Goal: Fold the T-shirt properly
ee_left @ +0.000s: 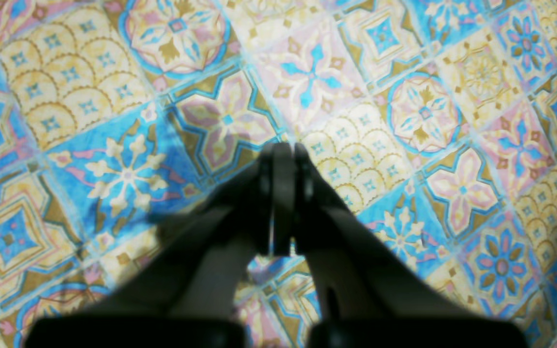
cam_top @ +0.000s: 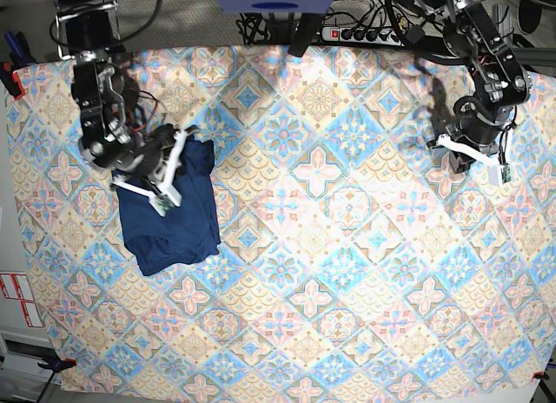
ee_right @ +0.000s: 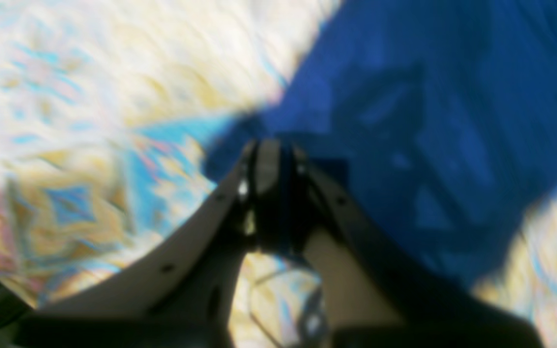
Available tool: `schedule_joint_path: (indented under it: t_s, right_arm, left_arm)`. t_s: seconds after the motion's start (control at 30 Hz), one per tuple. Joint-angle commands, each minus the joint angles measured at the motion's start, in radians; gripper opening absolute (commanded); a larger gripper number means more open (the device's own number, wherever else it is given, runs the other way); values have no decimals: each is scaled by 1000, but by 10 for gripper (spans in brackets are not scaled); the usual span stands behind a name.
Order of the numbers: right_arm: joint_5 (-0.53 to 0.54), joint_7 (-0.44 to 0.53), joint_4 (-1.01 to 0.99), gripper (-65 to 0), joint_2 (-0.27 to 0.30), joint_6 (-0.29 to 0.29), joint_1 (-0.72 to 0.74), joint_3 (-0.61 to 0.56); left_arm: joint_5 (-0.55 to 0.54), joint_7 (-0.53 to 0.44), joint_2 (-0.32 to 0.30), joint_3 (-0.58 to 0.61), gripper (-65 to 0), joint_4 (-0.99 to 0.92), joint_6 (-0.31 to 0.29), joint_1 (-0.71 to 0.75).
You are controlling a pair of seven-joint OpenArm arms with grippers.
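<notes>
Right now I judge the folding close to done: the dark navy-blue knit T-shirt (cam_top: pixel 170 216) lies as a compact, roughly rectangular bundle at the left of the surface, on the pastel tile-patterned tablecloth (cam_top: pixel 347 247). My right pincer (cam_top: pixel 163 188) sits over the bundle's far edge, and in the blurred right wrist view its fingers are clenched on a pinch of blue cloth near the shirt's edge (ee_right: pixel 278 159). My left pincer (ee_left: pixel 283 150) is clenched on nothing, hanging over bare tablecloth far off at the right, well apart from the shirt. The next move, as I read it, calls for laying this held edge flat, letting go, and lifting clear without dragging the folded layers askew.
</notes>
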Motion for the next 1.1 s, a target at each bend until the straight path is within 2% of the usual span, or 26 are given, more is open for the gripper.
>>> schedule_joint_path:
  t_s: [0.0, 0.23, 0.33, 0.5, 0.6, 0.87, 1.07]
  right_arm:
    - [16, 21, 51, -615, 9, 5, -1, 26]
    - [37, 19, 207, -615, 9, 5, -171, 226]
    - [138, 24, 233, -615, 9, 5, -250, 341]
    - [358, 19, 238, -616, 9, 5, -365, 505]
    - [425, 19, 238, -616, 9, 5, -454, 563]
    - [430, 27, 230, -616, 1, 5, -668, 663]
    - [430, 23, 204, -616, -77, 5, -793, 731]
  left_arm:
    - [-13, -22, -9, -1, -650, 15, -4, -5]
    - [-16, -6, -13, 0, -650, 31, -6, 36]
    - [-16, 29, -15, -1, -650, 57, -7, 68]
    - [-18, 30, -15, -6, -650, 134, -7, 160]
    - [-18, 35, -15, -6, -650, 140, -7, 223]
    - [-18, 35, -15, -6, -650, 140, -7, 441]
    - [-18, 29, -13, -1, -650, 140, -7, 582]
